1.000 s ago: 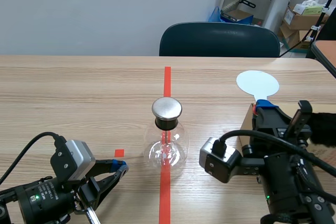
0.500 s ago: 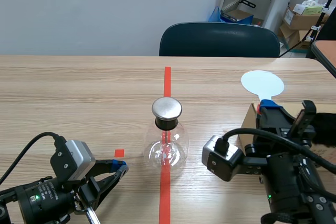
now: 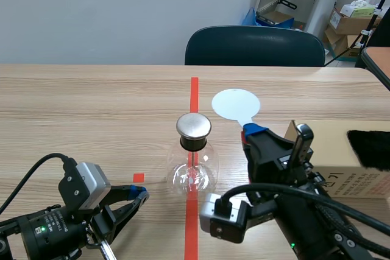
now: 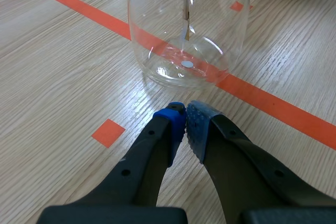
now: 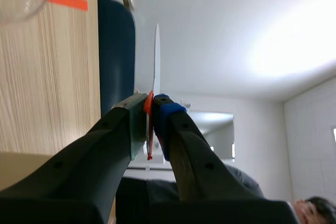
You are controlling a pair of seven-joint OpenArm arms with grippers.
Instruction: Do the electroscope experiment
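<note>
Wood surface (image 3: 91, 101): flask (image 3: 194, 172) stands at middle. Now right end effector (image 3: 251, 132), pinching white disc (image 3: 235, 103), has swung in from right. Disc near metal cap (image 3: 194, 125), ready to touch. Idle left end effector (image 4: 185, 116) pressed together, empty.

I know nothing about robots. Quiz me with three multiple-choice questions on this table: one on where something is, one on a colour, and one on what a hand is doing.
1. Where does the glass flask stand?
A) on a tray
B) on the long tape line
C) on a stack of books

2. What colour is the disc in the right hand?
A) black
B) green
C) whitish

3. How is the left hand?
A) shut on nothing
B) gripping the flask
C) wide open

Answers:
1 B, the line runs under its base.
2 C, it shows pale against the wood.
3 A, its fingers meet with nothing between, just short of the flask.
</note>
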